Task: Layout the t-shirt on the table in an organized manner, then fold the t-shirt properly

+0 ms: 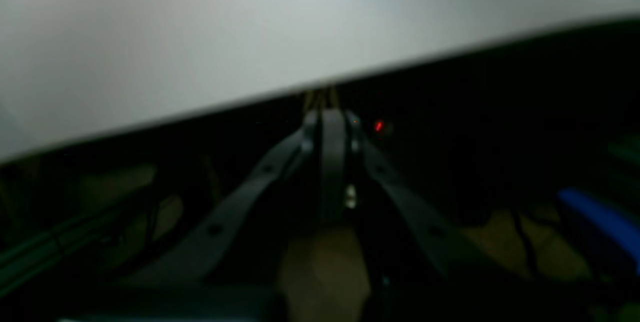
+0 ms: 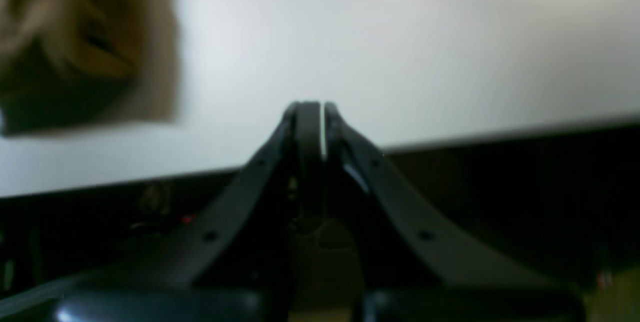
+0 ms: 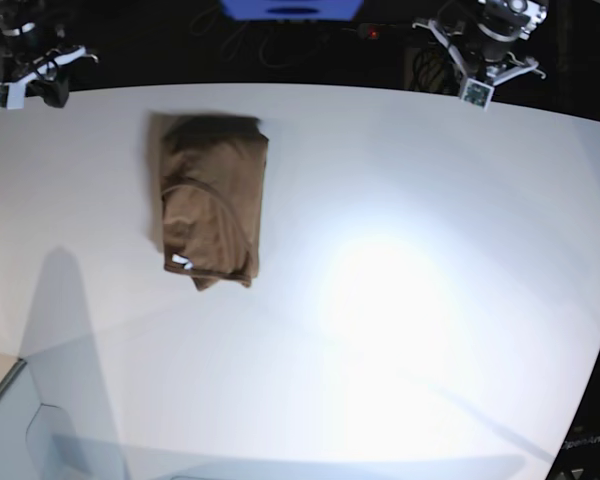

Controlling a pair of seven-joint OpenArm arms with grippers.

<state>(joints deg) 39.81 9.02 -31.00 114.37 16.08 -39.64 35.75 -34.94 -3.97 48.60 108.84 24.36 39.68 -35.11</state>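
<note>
Both claws (image 1: 330,112) (image 2: 315,107) pressed together, empty; folded t-shirt (image 3: 210,195) whole only from base.

Matte black two-finger grippers, left gripper (image 1: 332,112) and right gripper (image 2: 314,107), long curved fingers (image 2: 430,239) flaring toward the wrist, small round screw holes along each, plus white-and-black arm ends with small square tags in base view.

Both wrist views are blurred. The t-shirt (image 2: 85,42) is a smear, cut off at the right wrist view's left edge.
</note>
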